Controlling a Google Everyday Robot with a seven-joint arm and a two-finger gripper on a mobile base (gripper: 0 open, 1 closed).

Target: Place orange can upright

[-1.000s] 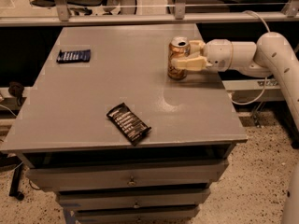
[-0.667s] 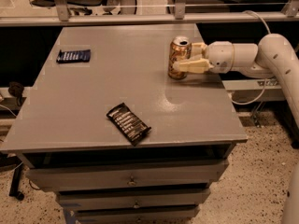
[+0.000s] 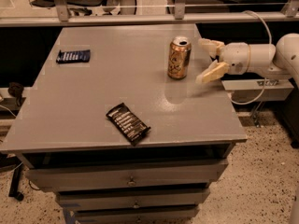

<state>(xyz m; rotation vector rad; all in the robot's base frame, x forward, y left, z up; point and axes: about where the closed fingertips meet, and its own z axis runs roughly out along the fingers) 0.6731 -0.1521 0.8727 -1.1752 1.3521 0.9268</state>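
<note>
The orange can point(image 3: 179, 58) stands upright on the grey table point(image 3: 93, 97), right of the middle, its silver top with pull-tab facing up. My gripper point(image 3: 208, 59) is open just to the right of the can, apart from it, its two pale fingers spread with one near the back point(image 3: 209, 45) and one nearer the front point(image 3: 211, 73). The white arm comes in from the right edge.
A dark snack packet point(image 3: 128, 122) lies near the table's front edge. A dark blue packet point(image 3: 73, 56) lies at the back left. Drawers sit under the table top. Chairs and a rail stand behind the table.
My gripper has let go of the can and drawn back to the right. The can stays upright on the table.
</note>
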